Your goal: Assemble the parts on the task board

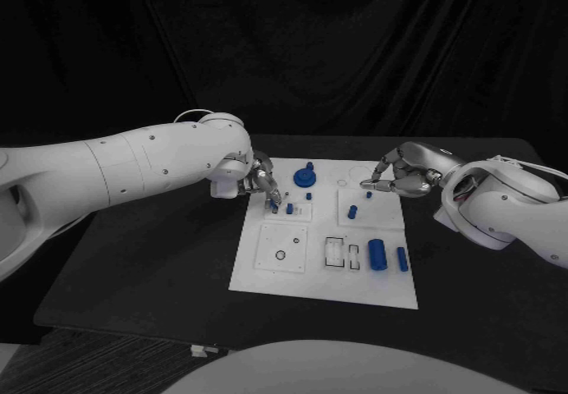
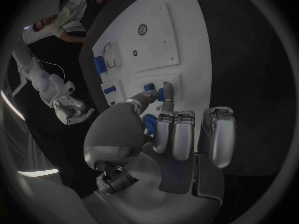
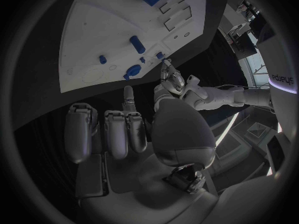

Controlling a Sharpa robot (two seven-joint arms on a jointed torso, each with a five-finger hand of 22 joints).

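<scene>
White rectangular task board is centred on the black table, with small blue plastic parts set across it.
A small blue peg near the board's far-left area is pinched by the left hand. The right hand is held empty over the far-right edge, fingers curled.

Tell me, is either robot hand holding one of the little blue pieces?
The left hand pinches a small blue part at the task board, by its upper end. The right hand holds nothing.
</scene>
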